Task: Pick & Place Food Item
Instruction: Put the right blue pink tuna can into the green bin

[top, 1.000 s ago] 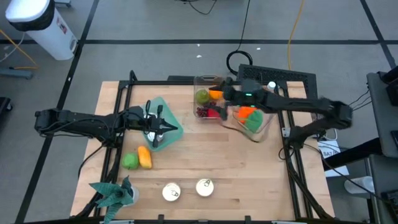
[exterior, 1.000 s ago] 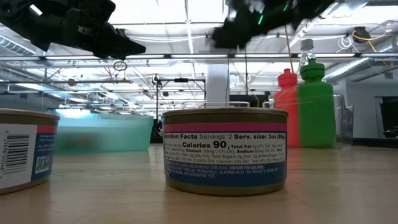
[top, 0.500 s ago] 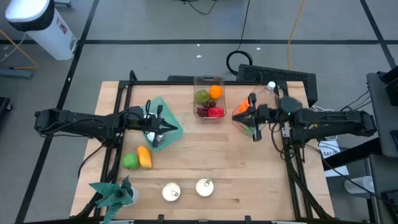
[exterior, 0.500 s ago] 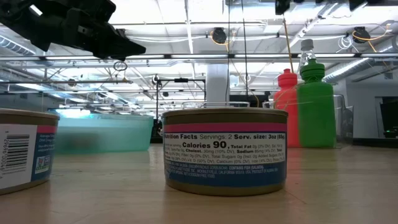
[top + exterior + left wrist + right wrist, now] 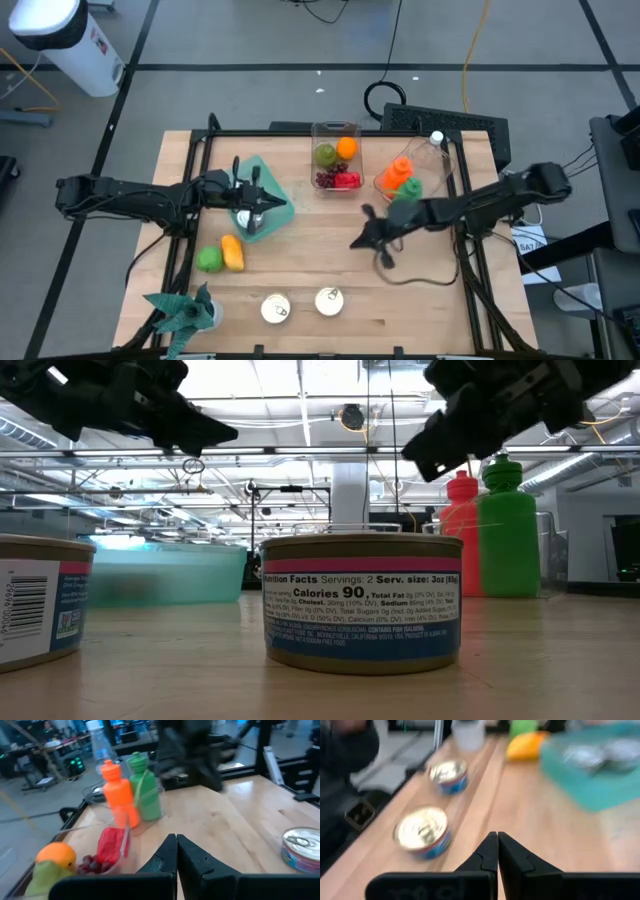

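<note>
Claw tips pressed together and empty, the right claw hangs over the bare middle of the worktop, as we see from the overhead camera. Its own wrist camera shows us the two dark fingers meeting in a point with nothing between them. Beyond them lie two tuna cans, which the overhead view places side by side near the front edge.

We find the left claw on the left half of the worktop, poised over the teal bin. Its fingers also touch at the tips and carry nothing.

Food items sit in three places. A yellow piece and a green piece lie touching each other on the wood, just in front of the teal bin. At the far edge a clear container holds an orange, a green fruit, dark grapes and something red. To its right a second clear bin holds an orange bottle and a green bottle. A green cloth is bunched at the near left corner.
</note>
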Controlling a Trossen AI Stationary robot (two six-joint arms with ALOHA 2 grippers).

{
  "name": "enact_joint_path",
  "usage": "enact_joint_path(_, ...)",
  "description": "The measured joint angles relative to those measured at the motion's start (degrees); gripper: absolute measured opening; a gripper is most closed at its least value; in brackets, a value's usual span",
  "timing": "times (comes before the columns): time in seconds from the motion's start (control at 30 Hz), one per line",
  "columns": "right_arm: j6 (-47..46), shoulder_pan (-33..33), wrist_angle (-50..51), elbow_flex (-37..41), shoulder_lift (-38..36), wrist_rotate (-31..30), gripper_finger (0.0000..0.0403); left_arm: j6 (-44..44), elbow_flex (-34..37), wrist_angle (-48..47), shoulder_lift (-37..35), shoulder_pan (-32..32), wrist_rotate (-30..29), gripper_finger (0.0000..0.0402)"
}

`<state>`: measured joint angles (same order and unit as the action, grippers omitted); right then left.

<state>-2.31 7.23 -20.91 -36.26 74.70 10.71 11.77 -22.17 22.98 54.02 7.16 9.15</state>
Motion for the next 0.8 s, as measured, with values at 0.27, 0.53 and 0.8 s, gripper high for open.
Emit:
enact_joint_path(0.27,0.1,3.9,16.3,-16.6,14.1,0.7,0.0001,-5.1,0.0,0.0,0.0,3.0,-2.7,0.0003)
enact_joint_path(0.53,-0.3,4.4,20.6,-28.4,24.4,17.0,0.0000,-6.3,0.0,-1.4,0.0,5.5,-2.7,0.0003)
enact_joint_path(0.8,3.8,4.7,24.6,-35.0,30.9,23.4,0.0000,-6.4,0.0,-0.9,0.0,6.0,-2.7,0.0003)
